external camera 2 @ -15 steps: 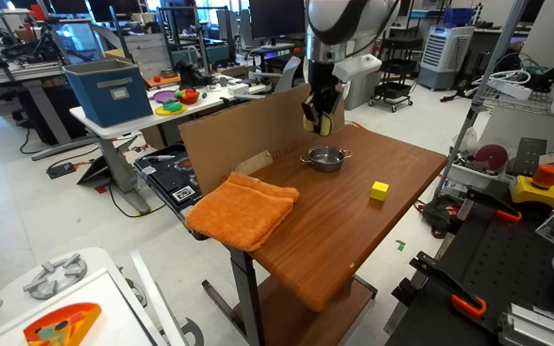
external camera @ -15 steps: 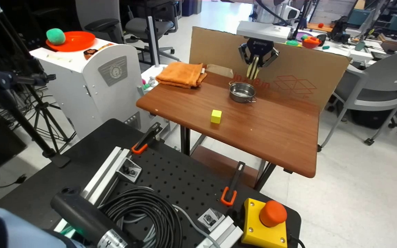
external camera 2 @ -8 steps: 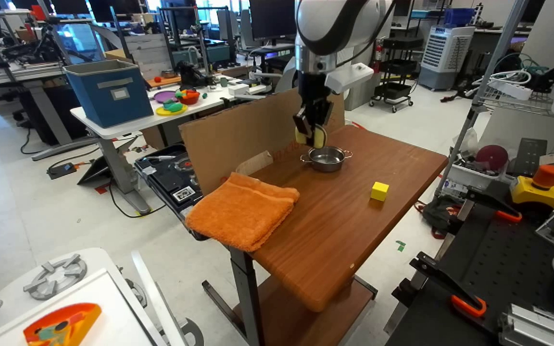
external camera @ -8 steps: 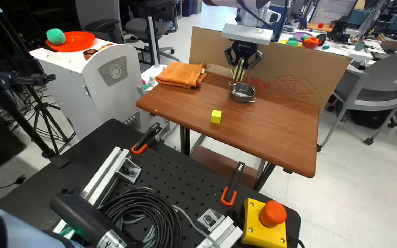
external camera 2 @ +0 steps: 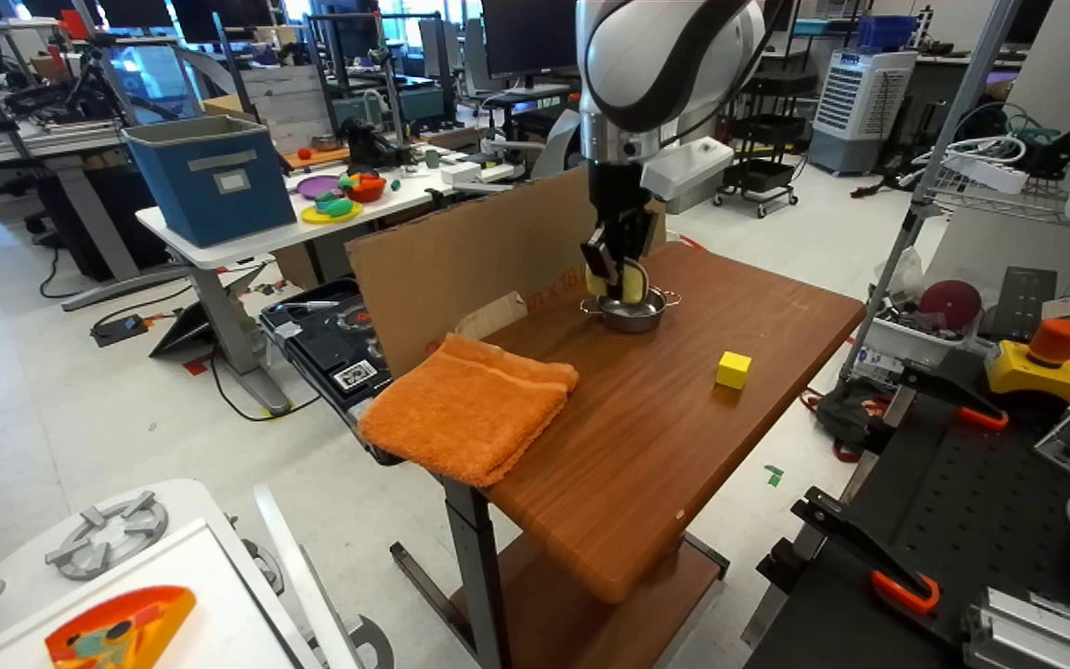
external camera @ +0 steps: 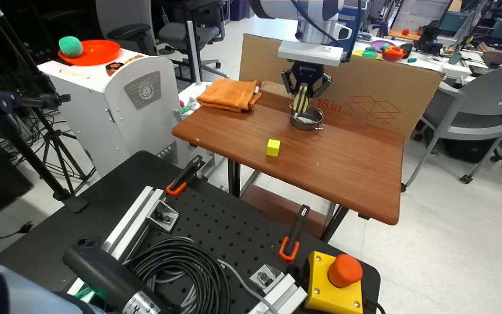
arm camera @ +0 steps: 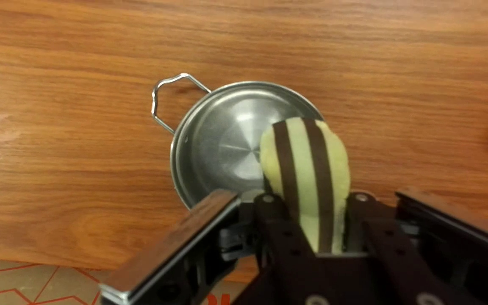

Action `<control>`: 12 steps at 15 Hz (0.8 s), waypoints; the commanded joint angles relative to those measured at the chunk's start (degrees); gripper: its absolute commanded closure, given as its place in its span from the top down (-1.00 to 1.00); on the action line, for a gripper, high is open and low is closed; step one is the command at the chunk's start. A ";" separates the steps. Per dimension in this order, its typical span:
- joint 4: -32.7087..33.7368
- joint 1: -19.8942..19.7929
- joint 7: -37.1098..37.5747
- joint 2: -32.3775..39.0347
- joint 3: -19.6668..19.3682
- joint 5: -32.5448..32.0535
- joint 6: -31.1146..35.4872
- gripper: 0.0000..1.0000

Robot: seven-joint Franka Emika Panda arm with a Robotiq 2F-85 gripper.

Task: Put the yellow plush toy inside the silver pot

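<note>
Your tool (arm camera: 314, 198) grips the yellow plush toy (arm camera: 305, 163) over the silver pot (arm camera: 220, 156).
Cardboard (external camera: 364, 83) edges the surface (external camera: 351, 170); yellow block (external camera: 273, 148), orange cloth (external camera 2: 470, 409) apart.

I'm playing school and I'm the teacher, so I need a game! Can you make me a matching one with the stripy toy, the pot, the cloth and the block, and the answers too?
Things:
1. toy
2. pot
3. cloth
4. block

What fits:
A. folded and orange
B. plain yellow, shaped like a cube
C. held in the gripper
D. round, shiny metal

Right pairs: 1-C, 2-D, 3-A, 4-B
</note>
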 commanded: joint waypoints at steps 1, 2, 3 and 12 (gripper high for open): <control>-2.17 1.20 3.96 -1.86 -1.91 -2.38 -0.55 0.17; -2.24 1.15 4.69 -2.02 -2.18 -2.47 -0.92 0.29; -2.35 1.13 5.25 -2.17 -2.42 -2.56 -1.14 0.46; -5.85 -0.02 6.62 -6.76 -1.84 -2.13 -4.84 1.00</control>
